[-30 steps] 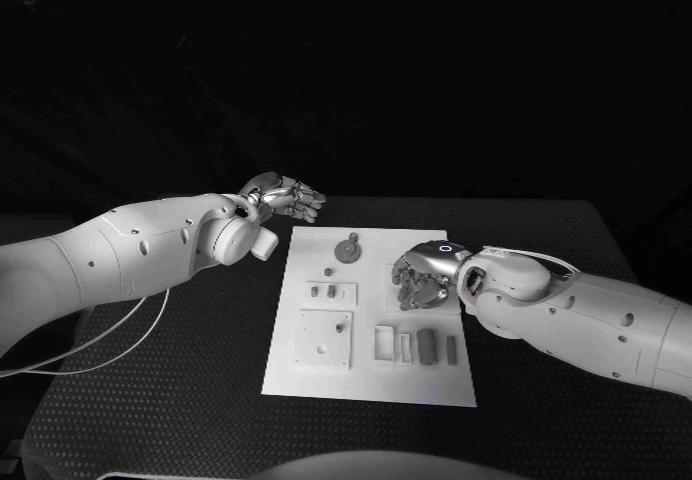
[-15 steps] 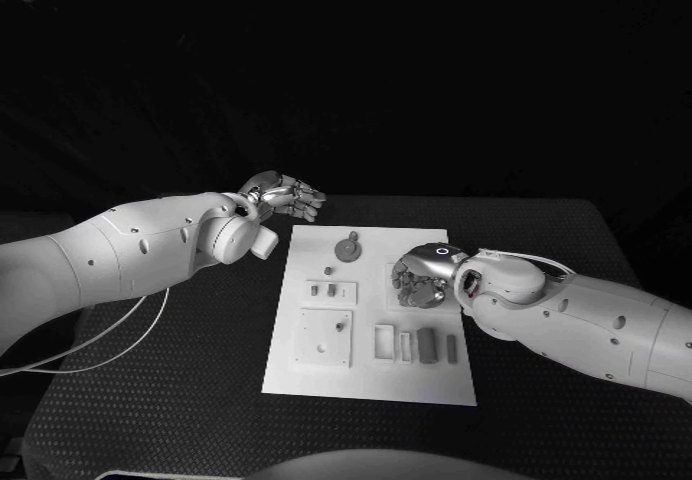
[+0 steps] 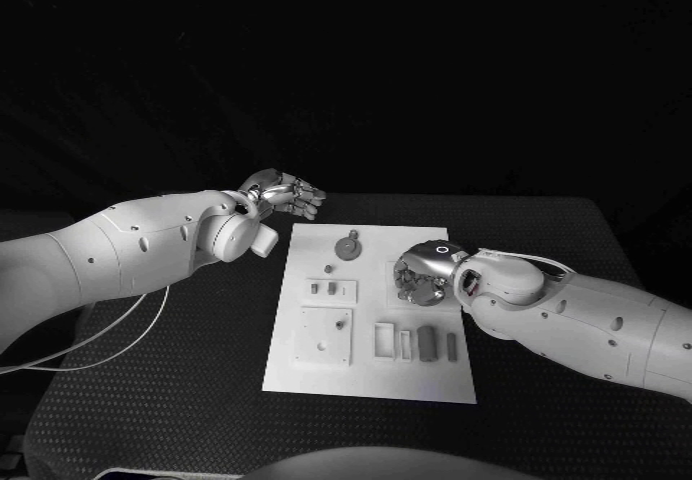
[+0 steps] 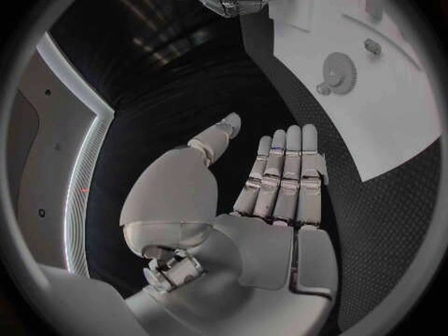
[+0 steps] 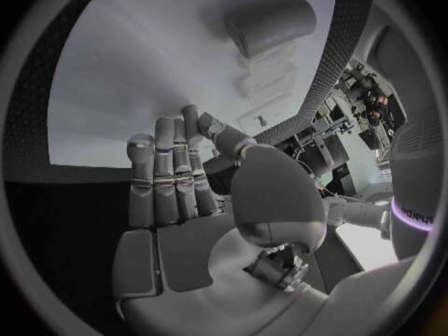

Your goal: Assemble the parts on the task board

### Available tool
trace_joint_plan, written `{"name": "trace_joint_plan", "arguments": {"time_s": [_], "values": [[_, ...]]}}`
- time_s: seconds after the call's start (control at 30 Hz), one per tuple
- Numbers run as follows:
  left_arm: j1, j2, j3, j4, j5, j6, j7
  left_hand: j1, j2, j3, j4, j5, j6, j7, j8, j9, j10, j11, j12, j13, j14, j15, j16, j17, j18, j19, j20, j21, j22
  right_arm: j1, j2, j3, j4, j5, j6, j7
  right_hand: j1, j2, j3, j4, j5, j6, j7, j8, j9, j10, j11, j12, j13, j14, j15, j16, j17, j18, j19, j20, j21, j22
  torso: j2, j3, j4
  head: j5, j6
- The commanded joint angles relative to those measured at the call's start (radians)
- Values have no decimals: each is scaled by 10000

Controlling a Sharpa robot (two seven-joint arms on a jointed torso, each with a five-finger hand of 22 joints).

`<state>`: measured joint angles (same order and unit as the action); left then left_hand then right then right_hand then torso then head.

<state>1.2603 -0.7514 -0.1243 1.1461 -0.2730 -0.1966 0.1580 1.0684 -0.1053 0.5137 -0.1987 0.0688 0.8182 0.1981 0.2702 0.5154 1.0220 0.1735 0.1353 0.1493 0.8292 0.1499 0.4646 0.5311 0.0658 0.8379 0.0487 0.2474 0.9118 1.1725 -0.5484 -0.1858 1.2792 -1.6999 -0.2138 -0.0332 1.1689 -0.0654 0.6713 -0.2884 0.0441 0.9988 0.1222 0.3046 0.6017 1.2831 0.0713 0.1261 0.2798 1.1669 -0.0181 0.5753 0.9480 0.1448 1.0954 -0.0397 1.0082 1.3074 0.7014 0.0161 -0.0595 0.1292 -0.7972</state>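
Change: the right hand (image 3: 420, 275) has barely moved over the last second, and its silver back still faces up over the right side of the task board (image 3: 310, 352); the left hand (image 3: 284, 195) has kept its place beyond the board's far left corner.
Meaning: I judge the right hand is settling over a part near the board's right edge; nothing looks newly seated.
Right hand: fingers lie straight and side by side, thumb reaching out to the index fingertip; whether it pinches something I cannot tell.
Left hand: flat, fingers together, thumb apart, holding nothing.
Parts: a gear (image 3: 348, 246) lies at the far end of the board; a cylinder (image 5: 272, 24) lies on its side ahead of the right fingers; blocks (image 3: 428, 345) lie in a row near the front edge beside a square plate (image 3: 325, 336).
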Motion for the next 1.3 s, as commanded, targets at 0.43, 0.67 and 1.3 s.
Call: {"name": "trace_joint_plan", "arguments": {"time_s": [0.43, 0.67, 1.3], "values": [[15, -5, 6, 24, 62, 126, 116, -54, -43, -8, 53, 8, -12, -19, 65, -12, -65, -16, 56, -16, 96, -2, -65, 23, 144, -59, 13, 28, 15, -20, -99, 9, 227, -365, -695, -166, 178, 69, 273, -20, 33, 100, -62, 122, 157, 138, -60, 81, 345, 193, -50, 50, 66, 1170, 148, -65, 150, 189, -8, -6, -6, -7, 1], [15, -2, 6, 12, 62, 123, 116, -54, -43, -7, 53, 8, -14, -19, 67, -13, -66, -16, 58, -18, 97, -2, -69, 28, 144, -60, 12, 27, 15, 56, -288, 116, 546, -403, -776, -228, 194, 38, 311, -19, 33, 113, -72, 145, 196, 157, -72, 91, 389, 221, -61, 51, 80, 1170, 165, -84, 178, 189, -7, -13, 0, -8, 5], [16, 13, 7, 5, 62, 106, 129, -55, -44, -9, 54, 8, -17, -19, 72, -16, -67, -16, 63, -26, 100, -3, -80, 42, 144, -61, 12, 25, 17, 463, -513, 527, 1792, 198, -591, -82, 211, -11, 358, -15, 33, 132, -87, 178, 258, 190, -93, 109, 463, 258, -77, 46, 100, 1170, 183, -108, 217, 187, -9, -12, -11, 57, 17]]}}
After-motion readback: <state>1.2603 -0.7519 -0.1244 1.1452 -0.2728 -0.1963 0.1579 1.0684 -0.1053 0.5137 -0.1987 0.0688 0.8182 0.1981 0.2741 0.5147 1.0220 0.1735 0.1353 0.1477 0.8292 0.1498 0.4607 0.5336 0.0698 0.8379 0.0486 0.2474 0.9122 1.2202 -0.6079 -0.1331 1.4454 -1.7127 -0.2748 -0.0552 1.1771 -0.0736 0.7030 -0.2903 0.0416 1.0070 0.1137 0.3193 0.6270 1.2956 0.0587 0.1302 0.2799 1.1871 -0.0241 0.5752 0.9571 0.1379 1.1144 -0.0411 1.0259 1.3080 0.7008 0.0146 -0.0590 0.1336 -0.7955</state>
